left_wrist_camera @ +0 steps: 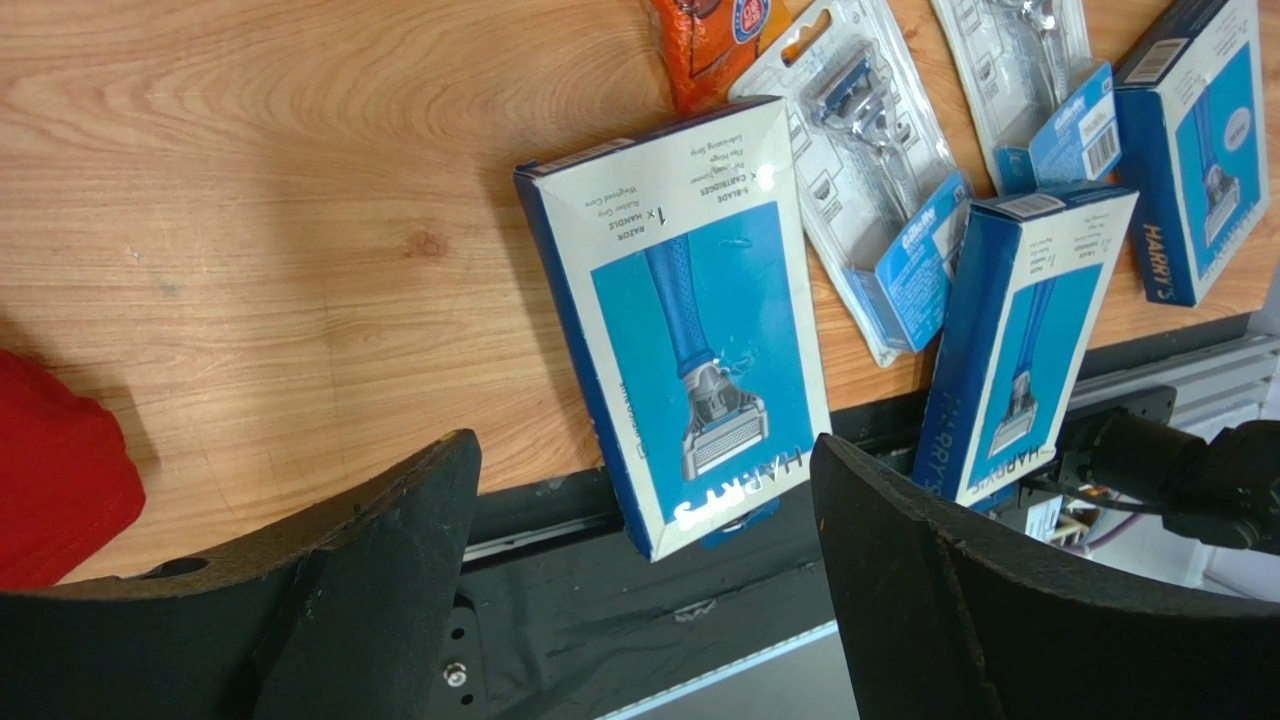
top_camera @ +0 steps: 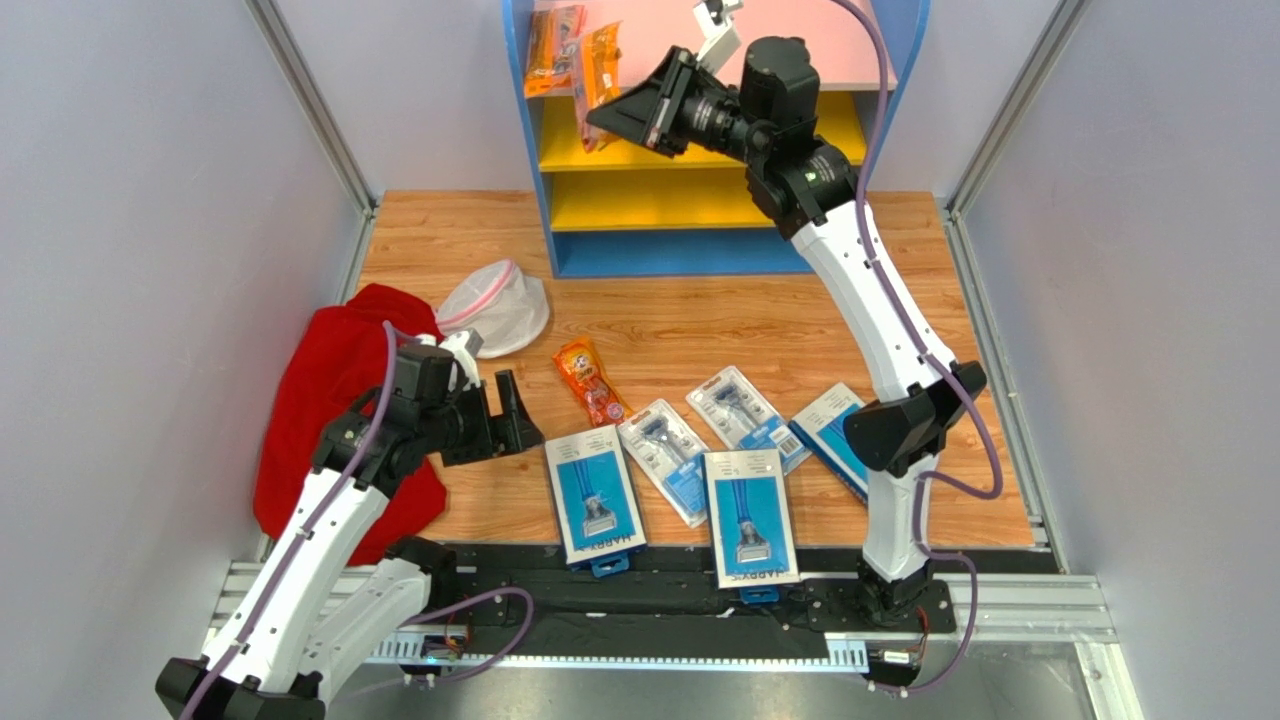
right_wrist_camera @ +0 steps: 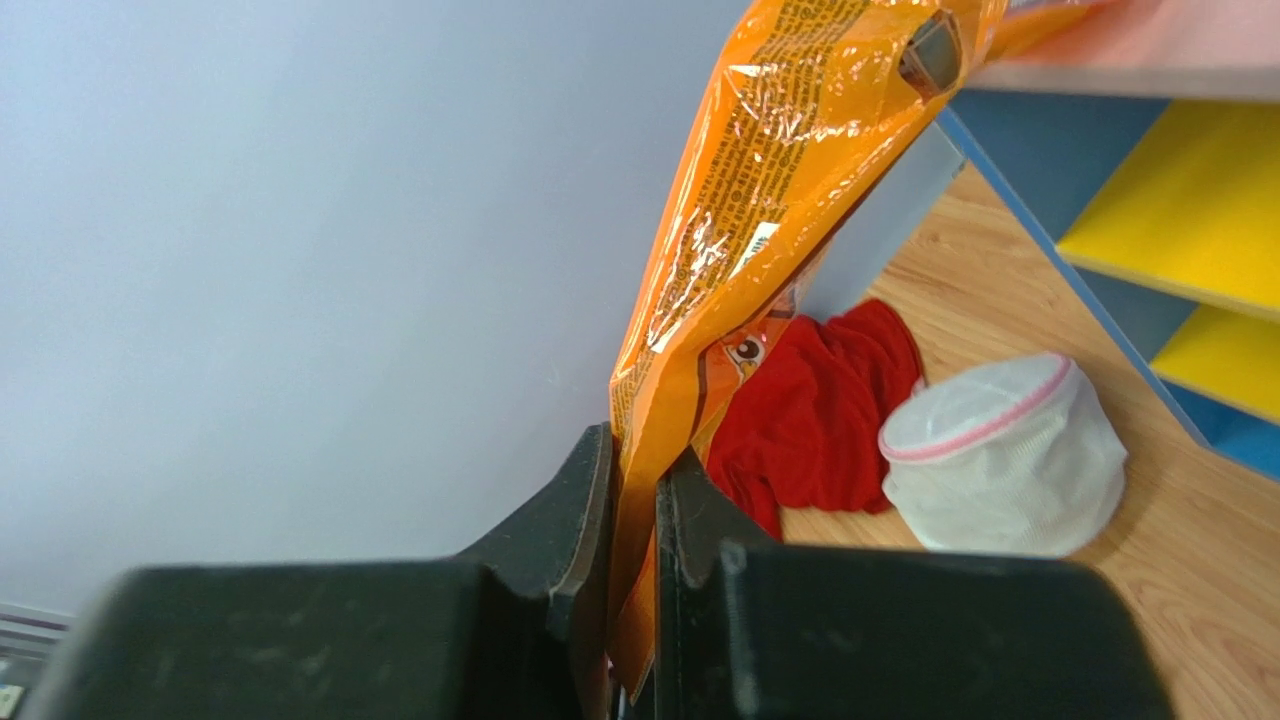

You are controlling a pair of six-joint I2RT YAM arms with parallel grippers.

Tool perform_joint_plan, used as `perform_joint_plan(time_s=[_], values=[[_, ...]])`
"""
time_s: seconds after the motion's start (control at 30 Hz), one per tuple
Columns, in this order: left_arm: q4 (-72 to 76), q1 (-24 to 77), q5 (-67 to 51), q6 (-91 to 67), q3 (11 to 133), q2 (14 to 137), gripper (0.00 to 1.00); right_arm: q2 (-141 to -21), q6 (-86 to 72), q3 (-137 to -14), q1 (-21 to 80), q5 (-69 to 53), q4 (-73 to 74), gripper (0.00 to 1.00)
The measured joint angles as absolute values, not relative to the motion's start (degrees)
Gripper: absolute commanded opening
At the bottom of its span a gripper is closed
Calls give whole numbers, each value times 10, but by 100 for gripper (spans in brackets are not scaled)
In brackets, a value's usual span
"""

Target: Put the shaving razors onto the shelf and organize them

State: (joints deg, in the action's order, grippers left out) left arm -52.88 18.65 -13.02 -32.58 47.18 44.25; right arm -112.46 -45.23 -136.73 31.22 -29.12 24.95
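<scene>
Five shaving razors lie along the table's near edge: three larger blue packs (top_camera: 595, 492) (top_camera: 748, 518) (top_camera: 834, 435) and two paler ones (top_camera: 664, 458) (top_camera: 739, 413). My left gripper (top_camera: 508, 420) is open just left of them and holds nothing. In the left wrist view the nearest blue pack (left_wrist_camera: 684, 323) lies just beyond the open gripper (left_wrist_camera: 643, 450), its near end overhanging the table edge. My right gripper (top_camera: 613, 108) is up at the shelf (top_camera: 676, 248), shut on an orange snack packet (right_wrist_camera: 781, 165) that it holds at the edge of the pink top board (top_camera: 812, 38). Between its fingers (right_wrist_camera: 639, 465) the packet is pinched flat.
Another orange packet (top_camera: 553, 45) lies on the pink top, and one more (top_camera: 589, 383) lies on the table beside the razors. A red cloth (top_camera: 323, 405) and a white mesh bag (top_camera: 496, 305) sit at the left. Grey walls enclose both sides.
</scene>
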Motion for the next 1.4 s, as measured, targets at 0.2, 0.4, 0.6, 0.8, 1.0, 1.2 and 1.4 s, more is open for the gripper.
perform_joint_plan(time_s=[0.2, 0.4, 0.6, 0.8, 1.0, 1.2, 1.4], values=[[-527, 187, -132, -320, 472, 445, 89, -1189, -531, -1422, 284, -310, 203, 0], [-520, 187, -136, -319, 472, 445, 89, -1246, -609, -1439, 262, -309, 178, 0], [-513, 187, -144, -318, 472, 445, 89, -1272, -665, -1450, 234, -298, 153, 0], [-510, 187, -148, -318, 470, 445, 89, -1283, -703, -1467, 217, -296, 127, 0], [-504, 187, -150, -317, 470, 443, 89, -1306, -729, -1472, 220, -305, 110, 2], [-500, 187, -147, -311, 506, 449, 89, -1316, -740, -1472, 220, -311, 97, 5], [-488, 187, -150, -307, 575, 484, 89, -1322, -756, -1472, 221, -317, 80, 6]])
